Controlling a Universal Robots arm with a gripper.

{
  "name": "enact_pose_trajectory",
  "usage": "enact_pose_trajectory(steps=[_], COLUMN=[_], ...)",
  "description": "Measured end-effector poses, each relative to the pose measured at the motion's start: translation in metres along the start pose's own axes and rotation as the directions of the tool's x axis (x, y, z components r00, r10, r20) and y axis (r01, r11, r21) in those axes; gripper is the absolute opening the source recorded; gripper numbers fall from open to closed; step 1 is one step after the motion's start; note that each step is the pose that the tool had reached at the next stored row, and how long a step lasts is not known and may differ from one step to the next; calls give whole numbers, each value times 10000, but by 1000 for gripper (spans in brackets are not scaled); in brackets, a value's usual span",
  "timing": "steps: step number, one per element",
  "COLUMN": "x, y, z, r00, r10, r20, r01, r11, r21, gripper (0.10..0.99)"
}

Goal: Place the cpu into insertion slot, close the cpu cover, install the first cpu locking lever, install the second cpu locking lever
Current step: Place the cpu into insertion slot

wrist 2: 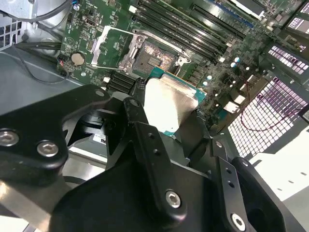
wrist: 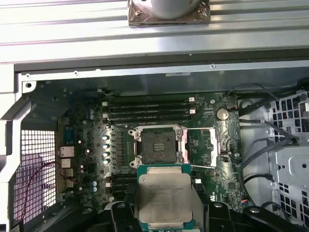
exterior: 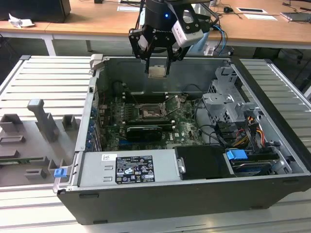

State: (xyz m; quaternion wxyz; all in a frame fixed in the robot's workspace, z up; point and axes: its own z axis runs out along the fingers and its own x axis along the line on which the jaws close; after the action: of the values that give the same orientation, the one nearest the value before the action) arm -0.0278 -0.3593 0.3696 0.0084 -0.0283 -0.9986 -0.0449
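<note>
My gripper [exterior: 158,73] hangs above the open computer case, shut on the cpu [exterior: 157,71], a flat pale silver chip with a green edge. In both wrist views the cpu [wrist: 163,195] [wrist 2: 169,99] sits between the black fingers [wrist 2: 137,104]. The insertion slot [wrist: 158,145] [wrist 2: 157,55] [exterior: 152,112] lies bare on the green board below, dark pin field showing. The cpu cover [wrist: 203,147] [wrist 2: 108,46] is swung open and lies beside the slot. The chip is well above the slot and apart from it.
Long black memory slots [wrist: 149,111] run beside the socket. A black card [exterior: 143,131], the power supply [exterior: 129,167], a drive cage [exterior: 228,104] and loose cables [wrist: 263,150] crowd the case. A grey fixture plate [exterior: 39,128] lies at the exterior view's left.
</note>
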Motion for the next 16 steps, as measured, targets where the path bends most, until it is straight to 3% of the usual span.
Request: enact_pose_trajectory(steps=[16], x=[0], y=[0], z=[3], r00=[9991], r10=[433], r20=[39], r01=[-433], r11=[9991], r21=[-10], gripper=[529])
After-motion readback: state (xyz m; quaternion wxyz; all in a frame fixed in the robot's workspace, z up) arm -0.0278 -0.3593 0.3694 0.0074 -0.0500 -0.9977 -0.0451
